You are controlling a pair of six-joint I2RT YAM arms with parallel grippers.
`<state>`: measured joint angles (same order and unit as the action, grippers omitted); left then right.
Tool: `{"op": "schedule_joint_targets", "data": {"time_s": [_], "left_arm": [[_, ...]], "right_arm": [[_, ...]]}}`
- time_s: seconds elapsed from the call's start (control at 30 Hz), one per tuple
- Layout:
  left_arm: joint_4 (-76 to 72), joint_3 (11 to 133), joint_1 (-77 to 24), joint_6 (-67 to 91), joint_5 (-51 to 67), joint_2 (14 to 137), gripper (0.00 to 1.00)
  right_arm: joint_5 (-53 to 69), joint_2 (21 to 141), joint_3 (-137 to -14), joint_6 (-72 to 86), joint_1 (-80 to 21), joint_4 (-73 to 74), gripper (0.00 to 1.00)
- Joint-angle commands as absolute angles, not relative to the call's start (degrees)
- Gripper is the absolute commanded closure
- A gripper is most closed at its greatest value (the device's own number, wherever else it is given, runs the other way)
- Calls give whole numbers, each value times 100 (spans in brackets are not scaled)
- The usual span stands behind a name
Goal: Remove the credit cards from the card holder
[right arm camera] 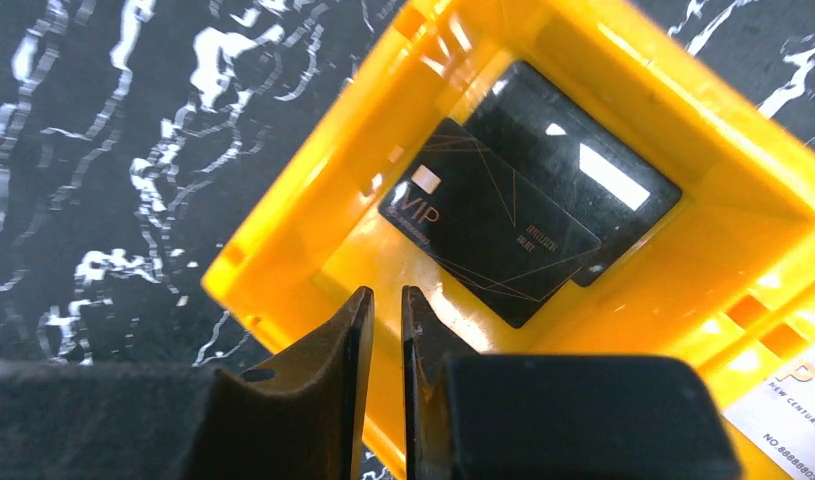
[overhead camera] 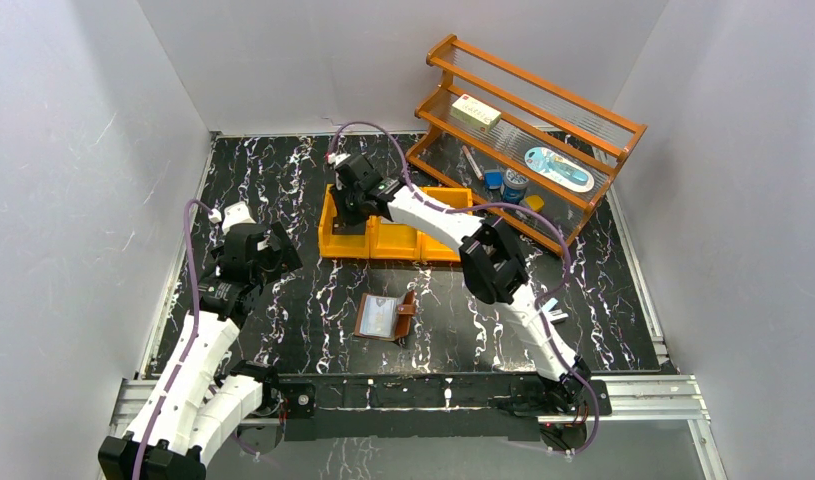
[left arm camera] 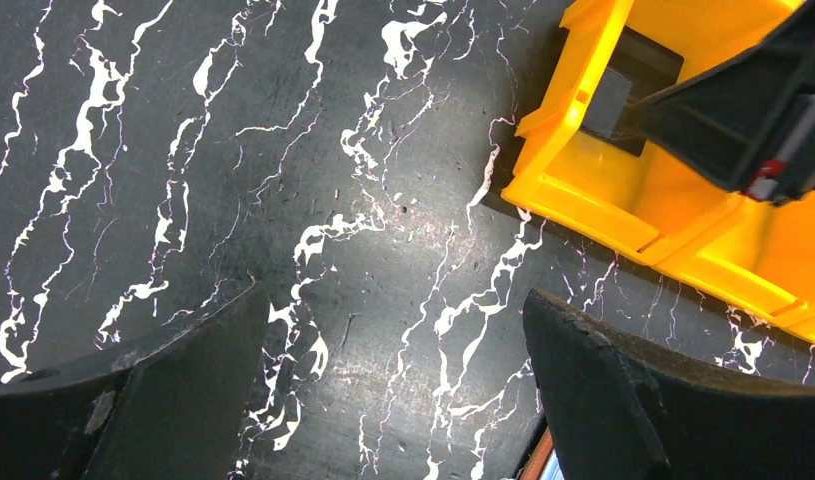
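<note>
Right gripper [right arm camera: 386,297] over orange bin [right arm camera: 303,232]; credit cards [right arm camera: 488,235] just ahead

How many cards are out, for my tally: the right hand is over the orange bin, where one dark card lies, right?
Not one: the right wrist view shows two, a VIP card overlapping a second dark card. The right hand is over the orange bin.

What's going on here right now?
The right claw hangs over the left end compartment of the orange bin, jaws nearly together with nothing between them. Two dark cards lie overlapping on that compartment's floor. The brown card holder lies open on the table near the arms' bases, with neither claw on it. The left claw hangs wide open and empty beside the bin.
</note>
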<state>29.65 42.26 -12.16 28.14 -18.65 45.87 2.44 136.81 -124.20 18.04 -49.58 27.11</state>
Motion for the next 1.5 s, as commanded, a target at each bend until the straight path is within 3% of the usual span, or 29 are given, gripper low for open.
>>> {"op": "schedule_joint_targets", "data": {"time_s": [0.0, 0.7, 0.93, 1.47], "left_arm": [[3007, 4299, -1194, 2835, -2022, 4465, 2], [3103, 4333, -1194, 2934, -2368, 4224, 2], [3100, 4320, -1195, 2962, -2392, 4140, 2], [3063, 4303, -1195, 2936, -2288, 4122, 2]], "right_arm": [[-154, 13883, -13035, 1684, -5039, 3157, 76], [-1175, 14688, -13326, 1244, -5404, 3391, 76], [-2036, 15028, -13461, 1295, -5426, 3256, 72], [-2624, 15366, -13423, 1779, -5440, 3302, 56]]}}
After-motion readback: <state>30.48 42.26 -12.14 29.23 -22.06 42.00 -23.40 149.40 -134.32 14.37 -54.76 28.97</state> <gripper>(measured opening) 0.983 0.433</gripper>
